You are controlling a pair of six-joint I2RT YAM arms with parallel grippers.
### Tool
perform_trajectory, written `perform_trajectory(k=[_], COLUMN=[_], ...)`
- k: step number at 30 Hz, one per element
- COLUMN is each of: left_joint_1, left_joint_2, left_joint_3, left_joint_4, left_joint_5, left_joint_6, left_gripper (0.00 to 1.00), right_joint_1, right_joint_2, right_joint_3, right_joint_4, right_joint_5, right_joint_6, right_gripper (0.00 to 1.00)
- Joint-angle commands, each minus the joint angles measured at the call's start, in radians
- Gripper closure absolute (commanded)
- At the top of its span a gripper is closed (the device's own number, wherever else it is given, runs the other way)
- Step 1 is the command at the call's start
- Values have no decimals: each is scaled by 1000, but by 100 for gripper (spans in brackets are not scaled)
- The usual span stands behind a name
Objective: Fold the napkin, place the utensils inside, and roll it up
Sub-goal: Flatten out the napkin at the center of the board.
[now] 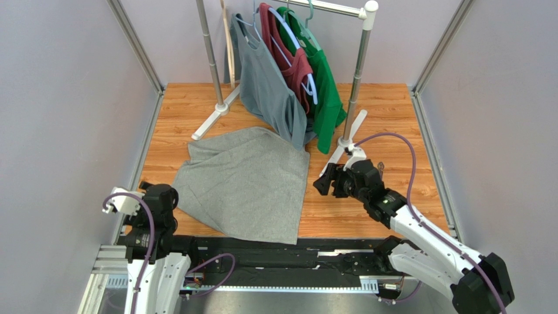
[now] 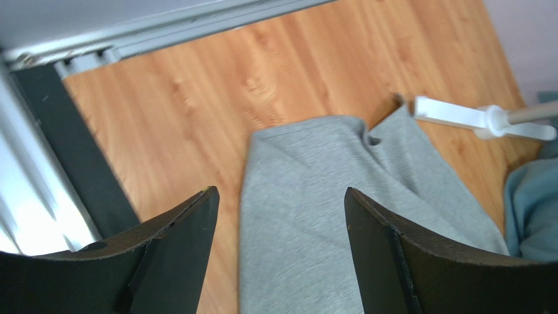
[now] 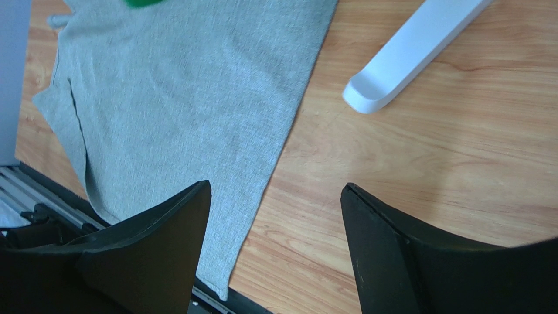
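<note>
My left claw hangs released, its two black fingers spread wide with nothing between them. Below and ahead of it lies the large heather-grey square cloth napkin, spread on the orange-brown wooden worktop. One edge of the cloth runs under the gap, close to the finger on the left of my wrist view, and bare wood lies beyond that finger. The napkin's back left corner, near this claw, is slightly rumpled, near a white metal rack foot.

My right claw is released too, empty, over bare wood just beside the napkin's straight edge, which runs between the two fingers in that view. Ahead of this claw, on the other side, lies another white foot of the rack.

Seen from above, the napkin lies between my two claws. Beyond it a grey shirt, a dark red one and a green one hang from the rack.
</note>
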State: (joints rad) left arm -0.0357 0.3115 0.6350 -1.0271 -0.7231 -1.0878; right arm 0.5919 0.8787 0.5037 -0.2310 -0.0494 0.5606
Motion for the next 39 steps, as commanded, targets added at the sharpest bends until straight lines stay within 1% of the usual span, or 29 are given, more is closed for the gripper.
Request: perform_trajectory(k=[1, 3, 4, 5, 6, 7, 8, 9, 10, 11, 12, 13, 14, 16, 17, 18, 21, 23, 25, 26, 30, 35, 37, 39], left_joint_1=[5, 3, -4, -15, -33, -97, -136, -188, -231, -297, -315, -325, -334, -342, -346, -351, -352, -354, -359, -360, -360, -359, -357, -333], left_joint_2=[58, 119, 150, 222, 262, 305, 387, 431, 473, 559, 602, 644, 725, 793, 840, 860, 913, 943, 951, 946, 905, 874, 883, 902], left_joint_3=[19, -27, -44, -75, -86, -93, -98, -97, -94, -83, -77, -71, -61, -52, -52, -55, -86, -100, -101, -98, -58, 31, 61, 89], left_joint_4=[303, 390, 466, 508, 580, 613, 645, 721, 758, 795, 865, 901, 933, 1002, 1018, 1053, 1107, 1113, 1101, 1095, 1047, 977, 963, 922], left_joint_5=[153, 232, 298, 326, 344, 349, 341, 330, 321, 317, 336, 362, 422, 470, 478, 485, 533, 571, 593, 597, 616, 607, 582, 570], left_joint_6=[333, 362, 362, 362, 361, 355, 358, 364, 373, 382, 385, 387, 384, 375, 365, 359, 336, 319, 318, 318, 319, 362, 390, 425], left_gripper=[21, 23, 23, 24, 24, 24, 24, 24, 24, 24, 24, 24, 23, 23, 23, 23, 23, 23, 23, 22, 21, 19, 19, 18], right_joint_1=[129, 170, 207, 223, 236, 267, 279, 290, 304, 306, 307, 307, 309, 306, 304, 304, 301, 292, 281, 275, 226, 137, 103, 94], right_joint_2=[92, 147, 201, 227, 250, 296, 315, 337, 356, 399, 420, 442, 495, 549, 575, 626, 696, 717, 732, 735, 735, 730, 738, 747], right_joint_3=[32, 64, 74, 87, 105, 113, 119, 131, 137, 142, 145, 144, 145, 159, 167, 176, 209, 226, 234, 239, 227, 205, 210, 217], right_joint_4=[105, 140, 153, 165, 198, 214, 222, 270, 286, 303, 352, 381, 407, 467, 476, 482, 449, 411, 337, 287, 200, 190, 188, 186], right_joint_5=[97, 109, 108, 106, 102, 105, 112, 121, 131, 134, 131, 128, 128, 125, 123, 115, 123, 137, 174, 184, 223, 209, 194, 184], right_joint_6=[39, 48, 56, 62, 71, 76, 79, 75, 74, 73, 70, 73, 71, 68, 67, 68, 87, 116, 130, 130, 139, 122, 98, 81], right_gripper=[23, 23, 23, 23, 23, 23, 23, 23, 23, 23, 23, 23, 23, 23, 23, 23, 23, 24, 24, 24, 23, 23, 23, 23])
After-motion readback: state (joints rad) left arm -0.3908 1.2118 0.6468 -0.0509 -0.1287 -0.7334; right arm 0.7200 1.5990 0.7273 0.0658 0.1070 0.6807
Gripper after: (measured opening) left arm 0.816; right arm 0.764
